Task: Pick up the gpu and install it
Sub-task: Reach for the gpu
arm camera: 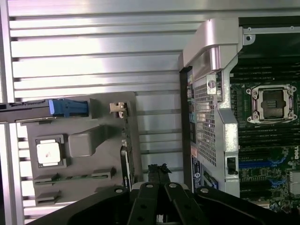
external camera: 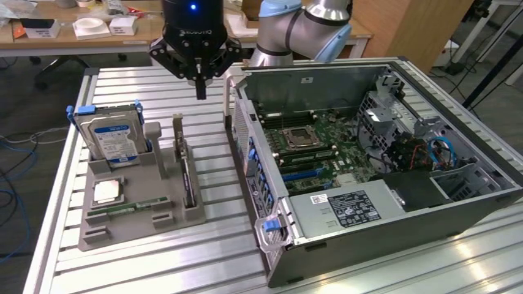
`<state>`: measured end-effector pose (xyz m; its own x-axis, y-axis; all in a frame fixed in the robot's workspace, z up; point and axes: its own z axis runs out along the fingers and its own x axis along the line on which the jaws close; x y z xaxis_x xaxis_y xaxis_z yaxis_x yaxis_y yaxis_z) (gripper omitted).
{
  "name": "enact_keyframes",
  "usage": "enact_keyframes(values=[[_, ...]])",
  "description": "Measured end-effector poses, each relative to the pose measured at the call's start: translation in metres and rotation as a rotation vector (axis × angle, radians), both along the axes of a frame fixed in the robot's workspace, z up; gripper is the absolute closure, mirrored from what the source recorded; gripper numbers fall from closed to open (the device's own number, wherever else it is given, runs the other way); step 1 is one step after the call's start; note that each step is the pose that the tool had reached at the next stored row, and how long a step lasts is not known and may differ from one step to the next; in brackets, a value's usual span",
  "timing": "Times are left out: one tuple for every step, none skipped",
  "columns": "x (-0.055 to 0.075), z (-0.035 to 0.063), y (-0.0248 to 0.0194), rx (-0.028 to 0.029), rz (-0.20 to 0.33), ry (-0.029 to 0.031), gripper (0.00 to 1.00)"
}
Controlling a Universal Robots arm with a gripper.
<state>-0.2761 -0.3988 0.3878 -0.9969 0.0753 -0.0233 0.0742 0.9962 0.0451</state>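
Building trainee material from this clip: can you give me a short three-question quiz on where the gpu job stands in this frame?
1. Fill in: the computer case lies on the table with its upper side ___.
2. True or false: the gripper is holding the gpu.
3. Where is the gpu? A) seated in the computer case B) standing on edge in the grey holder C) lying flat on the table

Key: 1 open. 2 false; the gripper is shut and empty, above the table. 3 B.
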Motion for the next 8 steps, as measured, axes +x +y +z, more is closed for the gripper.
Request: enact_keyframes(values=[[-0.0008, 0.0000, 0.0000, 0.0000, 0.000, 0.0000, 0.89], [-0.0016, 0.0000, 0.0000, 0.0000, 0.000, 0.0000, 0.89], [-0.0023, -0.0001, 0.0000, 0.0000, 0.000, 0.0000, 0.89], [-0.0031, -0.0001, 0.0000, 0.0000, 0.000, 0.0000, 0.89], [-0.0039, -0.0001, 0.0000, 0.0000, 0.000, 0.0000, 0.89], [-0.0047, -0.0001, 0.0000, 0.0000, 0.000, 0.0001, 0.89], [-0.0055, -0.0001, 0.0000, 0.0000, 0.000, 0.0000, 0.89], [-0.0063, -0.0001, 0.0000, 0.0000, 0.000, 0.0000, 0.89]])
